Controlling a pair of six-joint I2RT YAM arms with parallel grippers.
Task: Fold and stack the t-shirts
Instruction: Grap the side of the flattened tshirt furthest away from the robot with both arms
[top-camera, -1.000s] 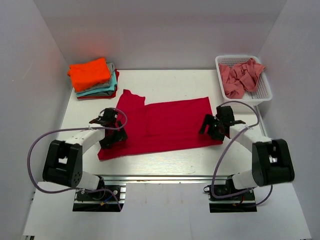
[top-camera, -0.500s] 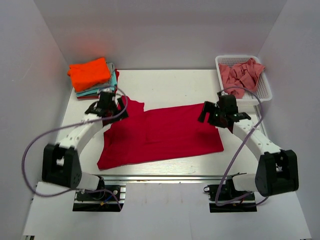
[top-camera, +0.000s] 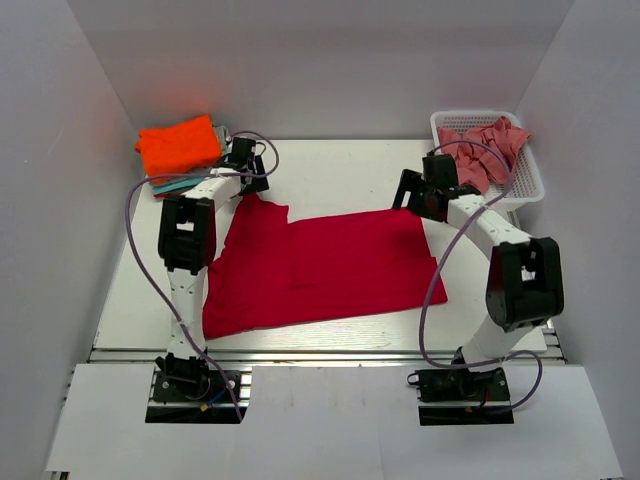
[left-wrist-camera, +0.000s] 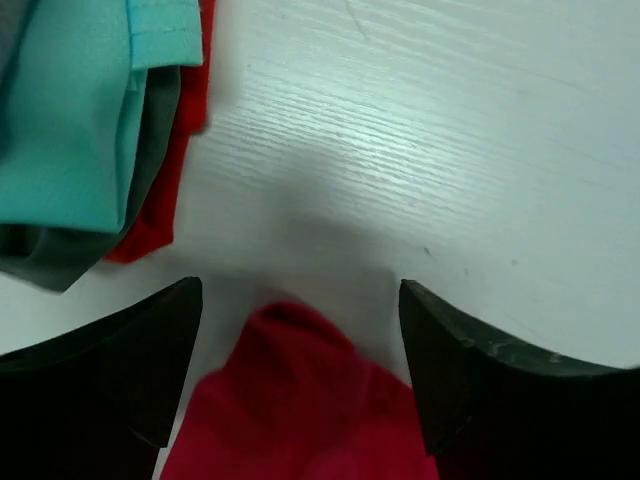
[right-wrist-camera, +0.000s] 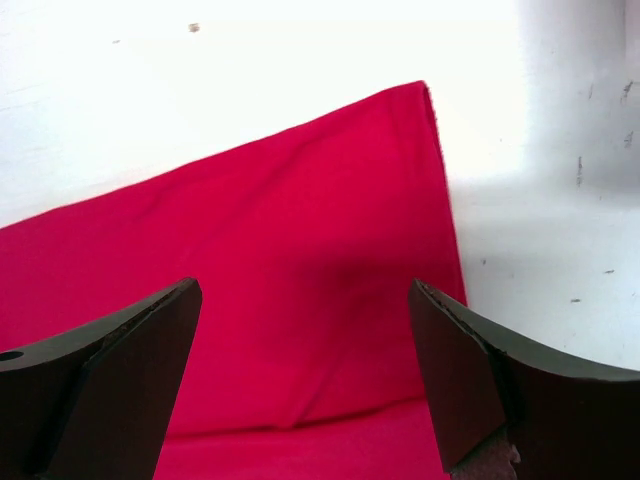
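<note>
Crimson t-shirt (top-camera: 320, 265) lies spread flat at table (top-camera: 340, 165) centre. Folded stack (top-camera: 185, 155) at 10 o'clock, salmon-pink shirts (top-camera: 480, 150) in basket (top-camera: 531, 186) at 2 o'clock. Left gripper (left-wrist-camera: 300, 300) over sleeve tip, right gripper (right-wrist-camera: 300, 290) over far corner: both spread wide, holding nothing

We see a white, wood-grained table (top-camera: 340, 165) bearing three things. A crimson t-shirt (top-camera: 320, 265) lies spread flat across its middle, one sleeve pointing to the far left. At the far left corner sits a stack of folded t-shirts (top-camera: 180, 148), orange on top and a red one lowest against the surface. A white mesh basket (top-camera: 530, 185) stands at the far right corner.
</note>
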